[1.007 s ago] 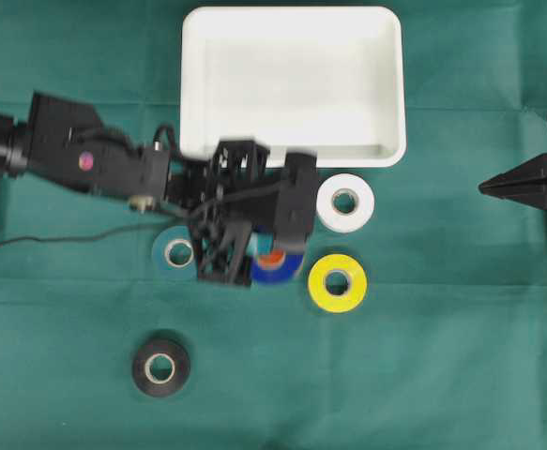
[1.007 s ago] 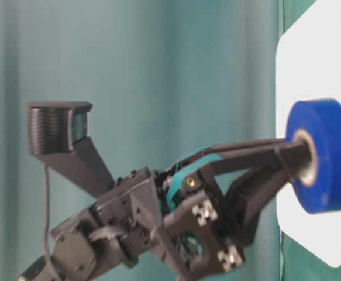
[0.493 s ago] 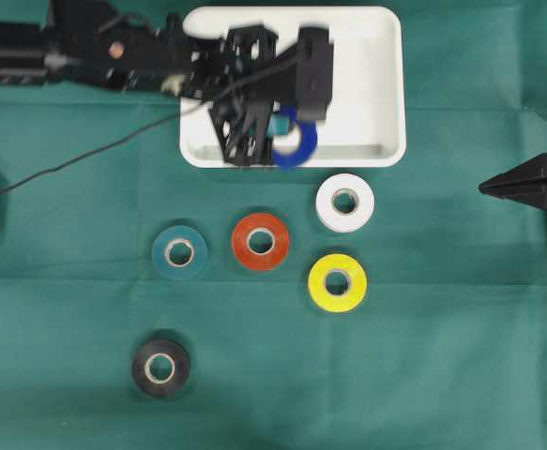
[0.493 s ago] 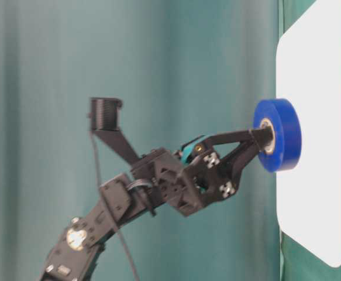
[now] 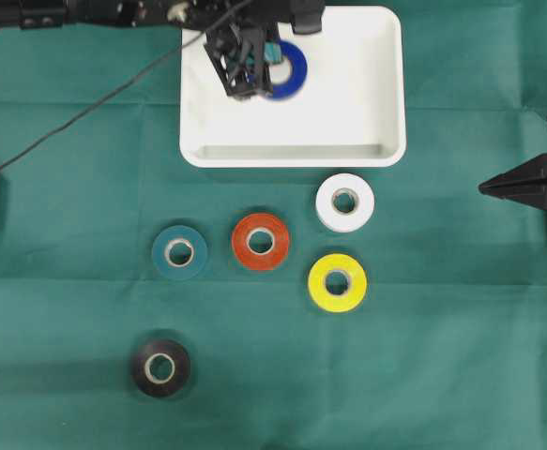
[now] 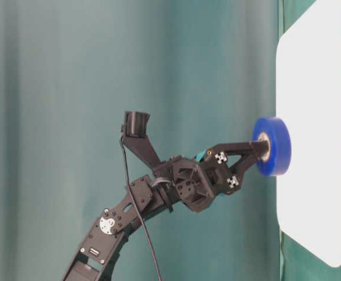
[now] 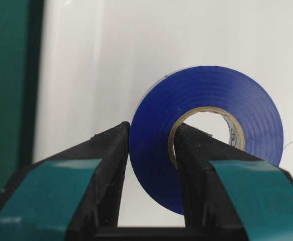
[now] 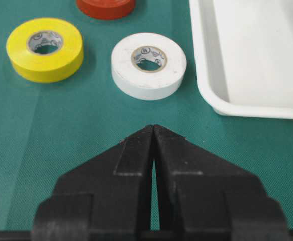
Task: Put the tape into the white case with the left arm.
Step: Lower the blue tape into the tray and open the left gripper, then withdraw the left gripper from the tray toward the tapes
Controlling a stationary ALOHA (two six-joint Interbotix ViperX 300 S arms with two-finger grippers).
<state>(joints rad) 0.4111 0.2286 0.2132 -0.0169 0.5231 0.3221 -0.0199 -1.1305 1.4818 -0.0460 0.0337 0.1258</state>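
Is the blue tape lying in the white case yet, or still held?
Still held. The left gripper pinches the blue tape's wall, one finger through its core, over the white case; the table-level view shows a gap.

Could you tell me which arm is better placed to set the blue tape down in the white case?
Left: its gripper already grips the blue tape over the white case; the right gripper sits shut, off to the side.

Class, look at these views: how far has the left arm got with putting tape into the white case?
Done: the left tool has picked up the blue tape and carried it over the white case. In hand: it grips the roll through its wall, one finger inside the core. Left: releasing it into the case. Five other rolls lie on the green cloth.
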